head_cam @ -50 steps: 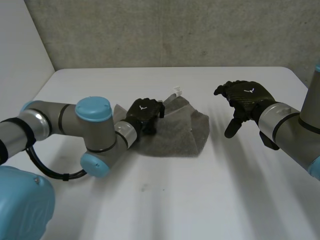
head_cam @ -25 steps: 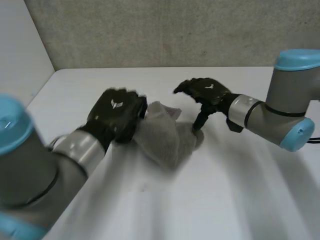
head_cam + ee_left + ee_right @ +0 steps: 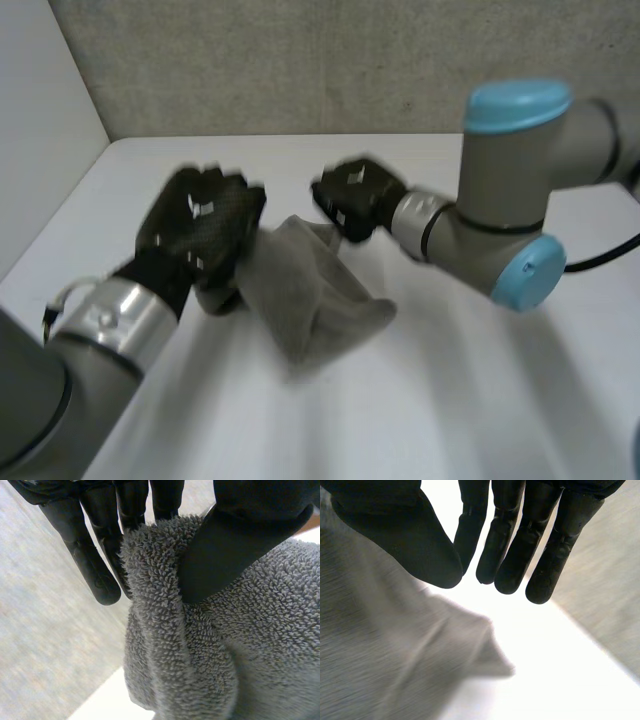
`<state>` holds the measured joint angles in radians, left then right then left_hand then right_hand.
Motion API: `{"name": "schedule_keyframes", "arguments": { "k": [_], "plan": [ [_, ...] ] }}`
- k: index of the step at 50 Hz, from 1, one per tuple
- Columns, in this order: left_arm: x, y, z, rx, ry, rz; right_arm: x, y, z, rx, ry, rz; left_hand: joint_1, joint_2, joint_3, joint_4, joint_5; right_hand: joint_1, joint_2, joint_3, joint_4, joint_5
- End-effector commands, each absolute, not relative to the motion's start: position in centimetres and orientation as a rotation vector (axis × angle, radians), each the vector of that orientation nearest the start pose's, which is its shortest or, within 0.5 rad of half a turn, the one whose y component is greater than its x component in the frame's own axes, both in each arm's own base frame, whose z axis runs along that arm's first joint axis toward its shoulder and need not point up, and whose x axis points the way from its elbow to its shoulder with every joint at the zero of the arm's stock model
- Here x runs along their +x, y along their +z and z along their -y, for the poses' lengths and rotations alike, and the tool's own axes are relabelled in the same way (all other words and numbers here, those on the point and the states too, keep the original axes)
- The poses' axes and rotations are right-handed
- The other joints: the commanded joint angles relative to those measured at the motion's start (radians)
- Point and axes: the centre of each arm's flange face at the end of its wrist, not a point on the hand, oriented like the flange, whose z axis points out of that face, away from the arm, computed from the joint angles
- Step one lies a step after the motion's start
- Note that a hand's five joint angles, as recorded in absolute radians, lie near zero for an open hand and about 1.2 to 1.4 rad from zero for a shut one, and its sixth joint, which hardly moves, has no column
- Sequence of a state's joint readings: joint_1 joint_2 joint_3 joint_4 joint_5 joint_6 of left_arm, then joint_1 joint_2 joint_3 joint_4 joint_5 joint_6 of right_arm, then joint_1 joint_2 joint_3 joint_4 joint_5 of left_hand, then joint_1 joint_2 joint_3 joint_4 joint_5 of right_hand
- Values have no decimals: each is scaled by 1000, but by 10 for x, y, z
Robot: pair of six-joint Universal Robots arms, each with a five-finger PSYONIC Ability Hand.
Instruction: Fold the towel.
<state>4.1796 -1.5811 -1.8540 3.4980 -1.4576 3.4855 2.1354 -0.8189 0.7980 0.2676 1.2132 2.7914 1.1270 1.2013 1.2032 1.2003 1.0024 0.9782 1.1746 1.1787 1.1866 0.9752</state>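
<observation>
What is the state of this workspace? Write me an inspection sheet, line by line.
Surface: white table.
Job's things: grey towel, bunched, held up off the table, hanging from the left hand.
Clutter: nothing seen.
Hands: left hand pinches the towel's lifted edge between thumb and fingers; right hand nearly closed, at the towel's far edge, holding nothing.
Cables: a black cable at the right arm, a cable loop at the left wrist.
Surroundings: grey wall behind the table; pale wall at its left.
</observation>
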Motion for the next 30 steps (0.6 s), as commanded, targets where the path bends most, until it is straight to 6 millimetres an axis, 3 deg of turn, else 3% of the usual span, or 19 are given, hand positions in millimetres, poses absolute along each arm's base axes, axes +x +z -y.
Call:
{"name": "schedule_keyframes", "arguments": {
  "k": [1, 4, 8, 9, 10, 11, 13, 14, 16, 18, 24, 26, 27, 29, 30],
  "plan": [
    [-294, 310, 237, 949, -2687, -1694, 347, 309, 313, -742, -2056, -1683, 246, 172, 170, 173, 196, 418, 222, 218, 210, 247],
    [-299, 324, 241, 922, -2734, -1648, 336, 322, 310, -640, -2136, -1654, 243, 169, 167, 170, 193, 418, 222, 218, 210, 247],
    [-302, 313, 235, 964, -2704, -1702, 335, 308, 301, -701, -2075, -1704, 234, 160, 158, 161, 185, 418, 222, 218, 210, 247],
    [-301, 301, 231, 995, -2660, -1757, 336, 299, 296, -746, -2017, -1737, 232, 157, 155, 158, 182, 418, 222, 218, 210, 247],
    [-299, 289, 224, 1021, -2618, -1805, 337, 290, 290, -787, -1950, -1773, 232, 157, 155, 158, 182, 248, 51, 47, 39, 76],
    [-299, 288, 224, 1021, -2618, -1806, 337, 290, 290, -787, -1949, -1773, 232, 157, 155, 158, 182, 246, 50, 45, 37, 74],
    [-294, 262, 211, 1081, -2528, -1896, 339, 267, 284, -850, -1807, -1860, 214, 140, 138, 141, 164, -418, -614, -618, -626, -589],
    [-294, 262, 211, 1081, -2527, -1897, 339, 267, 284, -850, -1806, -1860, 214, 140, 138, 141, 164, -420, -617, -621, -629, -592],
    [-293, 253, 202, 1109, -2496, -1933, 339, 248, 283, -885, -1695, -1930, 208, 134, 132, 135, 158, -687, -883, -887, -895, -858],
    [-288, 244, 184, 1145, -2467, -1970, 337, 242, 284, -890, -1667, -1955, 202, 128, 126, 129, 152, -723, -919, -923, -931, -894],
    [-276, 233, 162, 1151, -2419, -2030, 326, 231, 299, -871, -1647, -2011, 85, 10, 9, 11, 35, -761, -957, -962, -970, -933],
    [-274, 224, 138, 1216, -2396, -2063, 325, 231, 300, -868, -1648, -2014, -82, -156, -158, -155, -132, -761, -957, -962, -970, -933],
    [-274, 224, 138, 1216, -2396, -2063, 325, 231, 300, -868, -1648, -2014, -83, -157, -159, -156, -133, -761, -957, -962, -970, -933],
    [-273, 217, 118, 1290, -2378, -2081, 325, 229, 301, -887, -1652, -2018, -535, -609, -611, -608, -585, -764, -960, -965, -972, -936],
    [-273, 217, 118, 1290, -2377, -2081, 325, 229, 301, -887, -1652, -2018, -538, -612, -614, -611, -588, -764, -960, -965, -972, -936]
  ]
}}
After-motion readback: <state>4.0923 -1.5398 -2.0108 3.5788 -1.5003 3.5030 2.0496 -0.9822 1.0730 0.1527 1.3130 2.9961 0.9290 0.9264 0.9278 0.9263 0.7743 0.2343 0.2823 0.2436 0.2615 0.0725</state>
